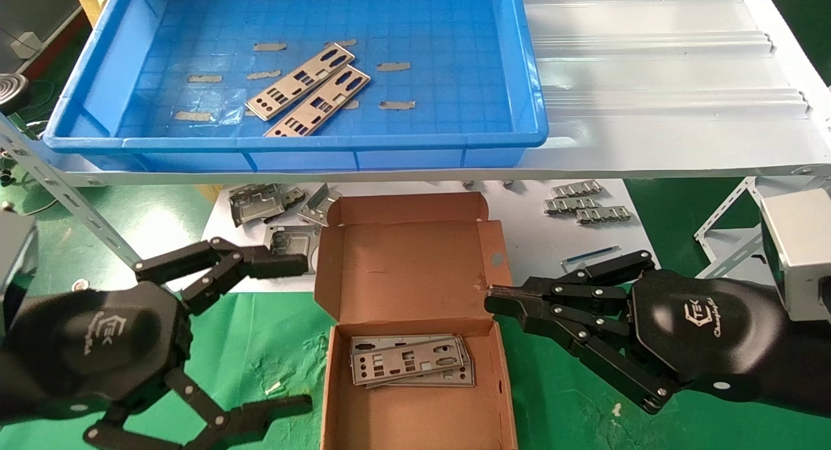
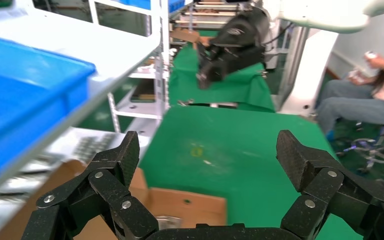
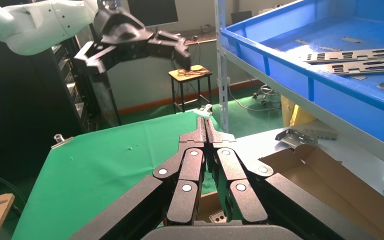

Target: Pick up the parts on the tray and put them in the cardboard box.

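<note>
Head view showed two parts point(image 1: 308, 91) left in the tray point(image 1: 91, 93), lying side by side and touching along their long edges, on the tray floor near its middle. Both lay up and beyond the grippers, on the raised white shelf point(image 1: 649, 80) behind the cardboard box point(image 1: 415, 268).

The left gripper point(image 1: 285, 336) hung low beside the box's left wall with its fingers spread wide and nothing between them. From it, the parts lay forward and slightly to the right, above its level. The right gripper point(image 1: 493, 299) sat just off the box's right wall with its fingers pressed together, holding nothing, its tip pointing toward the box. From it, the parts lay forward and well to the left.

The parts' long axis ran on a diagonal, from the near left toward the far right of the tray. Judged from this, the left gripper was the nearer one and already spread, so it looked the better placed to reach up and over the tray's front rim. Its finger line would probably need turning across that diagonal to pinch a plate by its narrow width.

Inside the box, a small stack of parts point(image 1: 410, 360) already lay flat on the floor.
</note>
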You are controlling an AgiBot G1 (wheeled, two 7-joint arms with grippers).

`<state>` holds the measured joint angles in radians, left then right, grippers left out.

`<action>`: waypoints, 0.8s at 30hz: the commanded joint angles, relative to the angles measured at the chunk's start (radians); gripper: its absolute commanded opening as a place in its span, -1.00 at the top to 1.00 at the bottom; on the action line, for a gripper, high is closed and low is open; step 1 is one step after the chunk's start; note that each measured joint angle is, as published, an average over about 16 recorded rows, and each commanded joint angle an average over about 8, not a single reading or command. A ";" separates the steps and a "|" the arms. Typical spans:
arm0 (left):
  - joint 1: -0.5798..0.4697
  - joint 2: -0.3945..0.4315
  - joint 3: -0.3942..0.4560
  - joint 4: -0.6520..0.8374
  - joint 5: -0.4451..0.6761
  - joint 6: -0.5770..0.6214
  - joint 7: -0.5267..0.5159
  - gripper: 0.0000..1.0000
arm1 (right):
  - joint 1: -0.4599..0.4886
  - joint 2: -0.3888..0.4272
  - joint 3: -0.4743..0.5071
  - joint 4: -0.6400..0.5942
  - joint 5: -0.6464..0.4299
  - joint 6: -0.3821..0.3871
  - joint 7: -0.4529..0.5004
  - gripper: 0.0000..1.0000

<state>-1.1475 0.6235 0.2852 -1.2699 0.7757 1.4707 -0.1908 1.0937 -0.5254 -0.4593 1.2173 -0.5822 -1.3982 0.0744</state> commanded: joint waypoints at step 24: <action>-0.697 0.414 0.219 0.849 0.486 -0.140 0.094 -1.00 | 0.000 0.000 0.000 0.000 0.000 0.000 0.000 -1.00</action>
<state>-1.8348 1.0280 0.5021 -0.4439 1.2604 1.3158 -0.0979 1.0937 -0.5254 -0.4593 1.2173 -0.5822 -1.3982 0.0744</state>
